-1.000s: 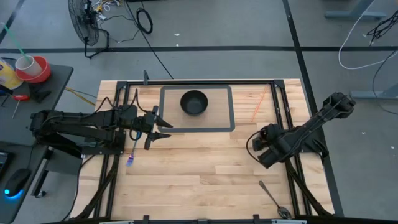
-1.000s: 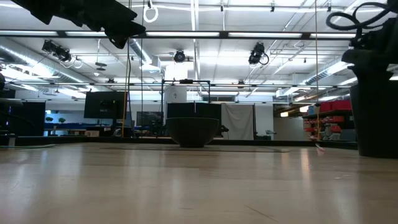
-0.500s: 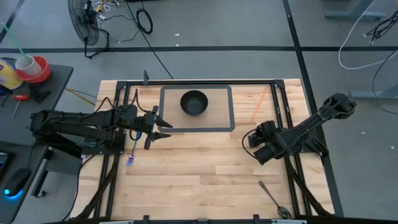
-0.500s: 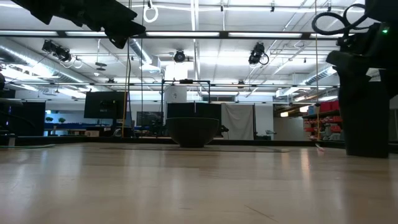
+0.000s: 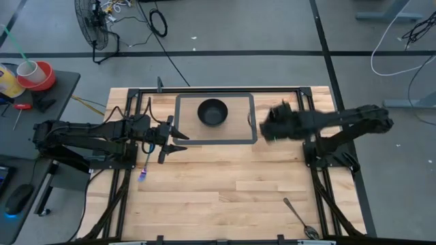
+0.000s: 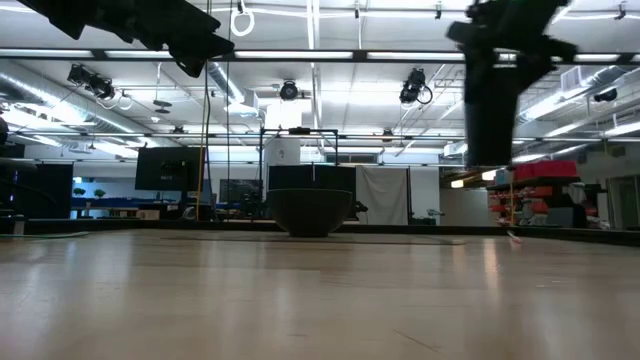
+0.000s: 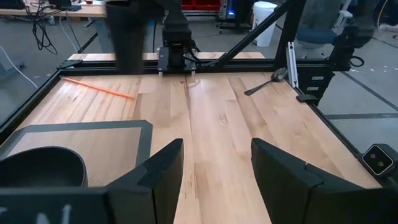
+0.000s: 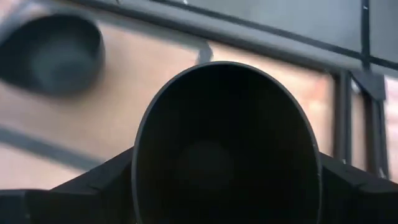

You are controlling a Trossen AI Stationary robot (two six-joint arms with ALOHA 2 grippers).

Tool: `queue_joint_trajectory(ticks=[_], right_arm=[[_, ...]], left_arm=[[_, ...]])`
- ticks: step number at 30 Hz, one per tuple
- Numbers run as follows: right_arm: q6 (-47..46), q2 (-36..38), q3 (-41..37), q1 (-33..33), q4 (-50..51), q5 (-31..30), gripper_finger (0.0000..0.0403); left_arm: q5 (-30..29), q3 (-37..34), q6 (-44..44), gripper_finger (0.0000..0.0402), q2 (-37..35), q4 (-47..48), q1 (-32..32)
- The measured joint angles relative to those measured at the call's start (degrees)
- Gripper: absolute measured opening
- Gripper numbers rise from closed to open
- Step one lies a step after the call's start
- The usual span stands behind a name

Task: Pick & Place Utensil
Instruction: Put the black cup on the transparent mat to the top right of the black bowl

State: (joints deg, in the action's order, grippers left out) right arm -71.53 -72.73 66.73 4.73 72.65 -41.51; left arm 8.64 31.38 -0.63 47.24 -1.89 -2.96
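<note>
The right end effector (image 5: 269, 126) is seen raised above the wooden slatted table (image 5: 218, 190), just beside the right edge of the grey rectangular mat (image 5: 253, 122), and it is clamped around a tall dark cylindrical cup (image 8: 225, 146) whose open mouth fills the right wrist view. In the low view the same cup (image 6: 492, 95) is shown hanging well clear of the table top. The black round bowl (image 5: 212, 112) is set on the mat, to the left of the held cup. The silver metal spoon (image 5: 300, 216) is found lying near the front right corner of the table, well apart from both arms, touched by nothing. A thin orange straw (image 5: 283, 114) is laid aslant near the right rear of the table. The left end effector (image 5: 178, 138) is held at the mat's left front corner with its two dark fingers (image 7: 158, 174) spread apart and nothing gripped between them.
</note>
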Motion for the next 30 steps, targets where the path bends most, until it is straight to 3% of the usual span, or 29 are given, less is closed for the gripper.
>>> queue_joint_trajectory(ticks=[5, 10, 19, 30], right_arm=[[26.65, -0.40, 1.35, -15.64, -22.86, 6.11, 0.0329], [40.62, -6.51, 1.19, -27.29, -40.20, 13.84, 0.0329], [47.74, -24.74, 13.07, -36.62, -38.76, 23.07, 0.0329], [48.66, -32.43, 15.16, -39.08, -36.60, 24.81, 0.0330]], left_arm=[[0.00, 0.00, 0.01, 0.0194, 0.00, 0.02, 0.00], [0.02, 0.00, 0.97, 0.0194, 0.00, 0.02, 0.00], [0.02, 0.00, 1.51, 0.0194, 0.00, 0.37, -0.02], [0.00, 0.00, 1.47, 0.0194, 0.00, 1.41, -0.02]])
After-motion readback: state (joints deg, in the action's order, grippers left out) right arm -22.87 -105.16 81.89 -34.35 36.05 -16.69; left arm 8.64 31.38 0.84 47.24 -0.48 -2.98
